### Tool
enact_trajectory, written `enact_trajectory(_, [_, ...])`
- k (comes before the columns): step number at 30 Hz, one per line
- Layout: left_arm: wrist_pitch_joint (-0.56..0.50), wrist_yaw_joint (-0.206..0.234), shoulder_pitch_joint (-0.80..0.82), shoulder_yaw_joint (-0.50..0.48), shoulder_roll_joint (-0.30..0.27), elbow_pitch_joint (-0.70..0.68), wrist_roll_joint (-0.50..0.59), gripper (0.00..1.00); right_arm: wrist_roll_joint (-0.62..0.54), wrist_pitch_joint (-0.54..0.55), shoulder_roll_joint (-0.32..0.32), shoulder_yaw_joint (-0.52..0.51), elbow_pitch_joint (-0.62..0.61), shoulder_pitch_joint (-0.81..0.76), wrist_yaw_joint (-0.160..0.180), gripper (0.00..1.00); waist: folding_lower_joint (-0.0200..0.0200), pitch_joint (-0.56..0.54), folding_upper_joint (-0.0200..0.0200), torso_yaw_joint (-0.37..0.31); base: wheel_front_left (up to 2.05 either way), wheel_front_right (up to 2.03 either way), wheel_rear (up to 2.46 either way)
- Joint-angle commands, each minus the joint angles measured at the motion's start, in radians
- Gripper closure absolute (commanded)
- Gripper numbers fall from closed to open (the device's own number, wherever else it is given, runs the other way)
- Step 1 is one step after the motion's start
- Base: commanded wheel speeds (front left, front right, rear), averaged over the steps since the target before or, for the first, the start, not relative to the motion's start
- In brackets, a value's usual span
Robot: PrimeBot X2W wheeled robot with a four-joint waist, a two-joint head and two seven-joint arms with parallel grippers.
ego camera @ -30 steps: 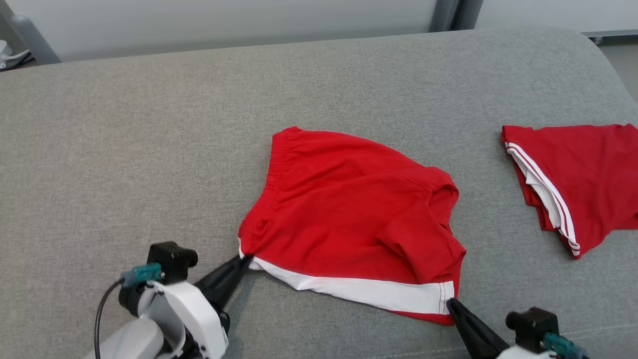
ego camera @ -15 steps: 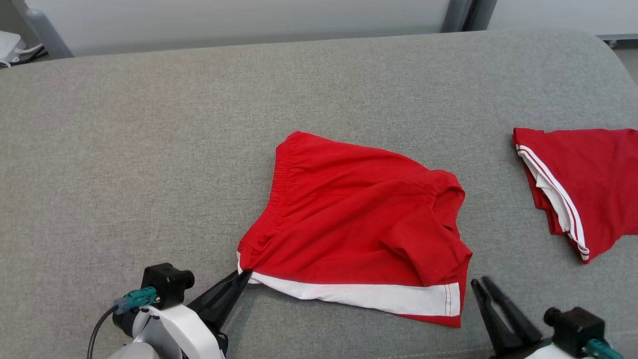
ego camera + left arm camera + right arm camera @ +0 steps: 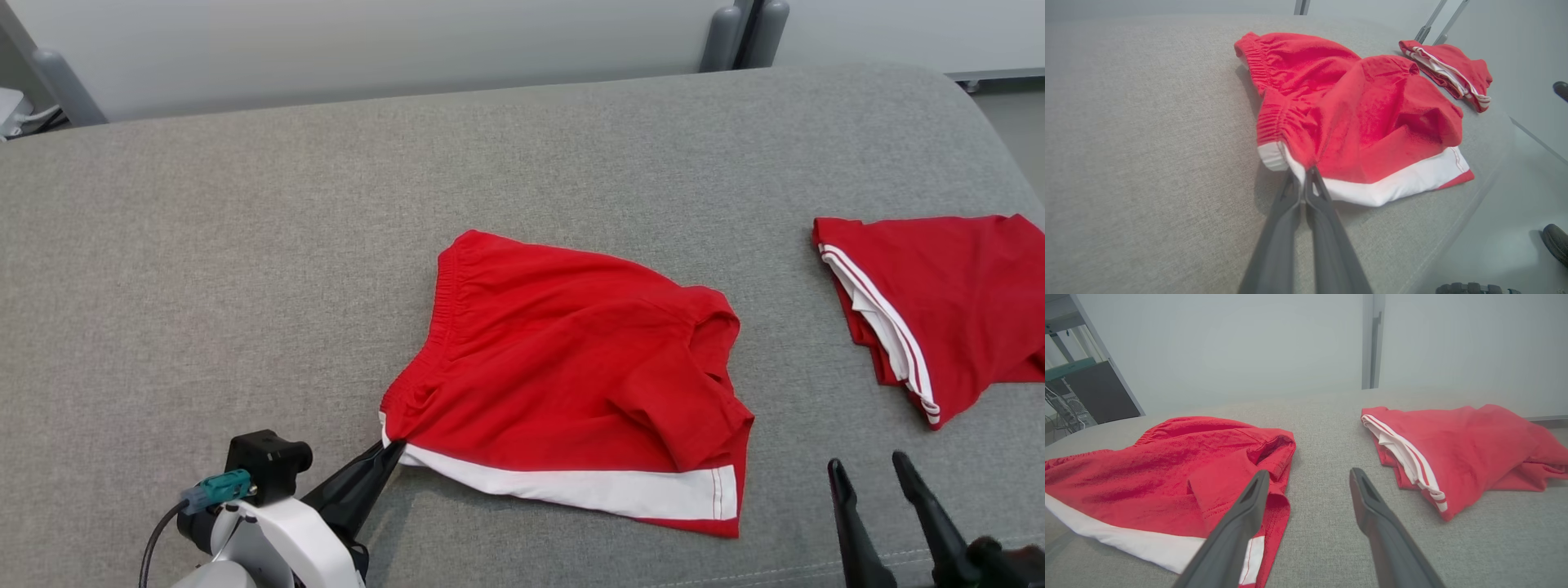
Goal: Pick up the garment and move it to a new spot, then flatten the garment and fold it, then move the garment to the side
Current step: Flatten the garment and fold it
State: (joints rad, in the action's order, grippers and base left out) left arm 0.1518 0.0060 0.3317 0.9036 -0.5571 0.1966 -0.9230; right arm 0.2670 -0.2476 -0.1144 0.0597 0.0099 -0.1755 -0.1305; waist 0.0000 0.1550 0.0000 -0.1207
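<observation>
Two steps look unfinished: the red garment (image 3: 563,384) lies mid-way across the grey cushion (image 3: 245,245), spread but rumpled on its right side, not yet folded or set aside. The left gripper (image 3: 390,451) pinches its white-banded near-left corner; the right gripper (image 3: 866,462) stands spread and empty, apart from its near-right corner.

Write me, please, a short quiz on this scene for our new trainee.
1. True or false: the right gripper is shut on the red shorts.
2. What does the left gripper grip? A: the far end of the waistband. B: the shorts' near corner, where the white band starts. C: nothing.
3. Fill the gap: the second red garment lies to the robot's ____ of the shorts.

Key: 1 false, it is open and off the cloth; 2 B; 3 right.
</observation>
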Motion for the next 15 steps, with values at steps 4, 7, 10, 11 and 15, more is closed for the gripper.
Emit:
enact_trajectory(4, [0.016,0.014,0.004,-0.047,-0.041,-0.019,-0.012,1.0,-0.035,-0.014,-0.002,0.038,-0.043,-0.041,0.0,0.0,0.0,-0.02,0.0,-0.011,0.0,0.0,0.0])
enact_trajectory(7, [0.017,0.017,-0.008,-0.047,-0.044,-0.016,-0.019,1.0,-0.051,-0.014,-0.004,0.06,-0.061,-0.06,0.0,0.0,0.0,-0.042,0.0,-0.017,0.0,0.0,0.0])
enact_trajectory(10, [0.018,0.021,-0.023,-0.046,-0.046,-0.013,-0.026,1.0,-0.056,-0.014,-0.006,0.066,-0.078,-0.069,0.0,0.0,0.0,-0.065,0.0,-0.022,0.0,0.0,0.0])
enact_trajectory(11, [0.019,0.023,-0.027,-0.046,-0.047,-0.013,-0.027,1.0,-0.056,-0.014,-0.007,0.067,-0.08,-0.071,0.0,0.0,0.0,-0.072,0.0,-0.023,0.0,0.0,0.0])
enact_trajectory(15, [0.016,0.025,-0.036,-0.042,-0.046,-0.013,-0.033,1.0,-0.055,-0.014,-0.017,0.072,-0.081,-0.076,0.0,0.0,0.0,-0.088,0.0,-0.023,0.0,0.0,0.0])
